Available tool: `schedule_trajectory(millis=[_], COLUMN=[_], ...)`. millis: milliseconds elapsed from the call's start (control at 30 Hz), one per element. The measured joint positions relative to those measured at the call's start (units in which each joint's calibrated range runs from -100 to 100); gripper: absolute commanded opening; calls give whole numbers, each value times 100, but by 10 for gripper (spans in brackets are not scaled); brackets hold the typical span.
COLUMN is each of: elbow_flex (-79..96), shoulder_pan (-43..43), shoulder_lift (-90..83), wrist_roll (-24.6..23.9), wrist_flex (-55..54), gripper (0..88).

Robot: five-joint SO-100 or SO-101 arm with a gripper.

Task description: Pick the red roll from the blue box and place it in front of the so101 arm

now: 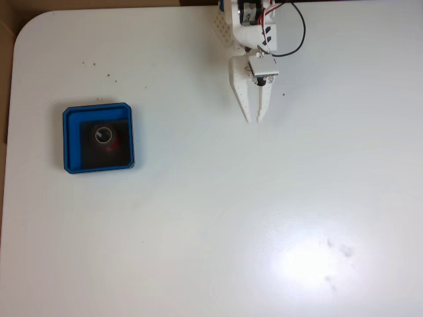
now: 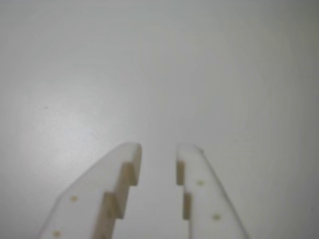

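The gripper (image 2: 157,152) hangs over bare tabletop (image 1: 264,218) near its top edge in the fixed view, slightly parted and holding nothing. Well away, near the left edge, the roll (image 1: 106,137) lies flat on the black floor of the box (image 1: 71,142). It looks light, stiff and hard to crush; one finger down its core hole and one outside would likely grip best, since the low walls crowd a wider grasp
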Motion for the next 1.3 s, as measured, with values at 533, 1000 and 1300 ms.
schedule_trajectory(millis=[533, 1000, 1300], elbow_flex=[0, 0, 0], shoulder_pan=[0, 30, 1089], shoulder_lift=[0, 0, 0], wrist_roll=[0, 0, 0], wrist_flex=[0, 0, 0], gripper=[8, 8, 8])
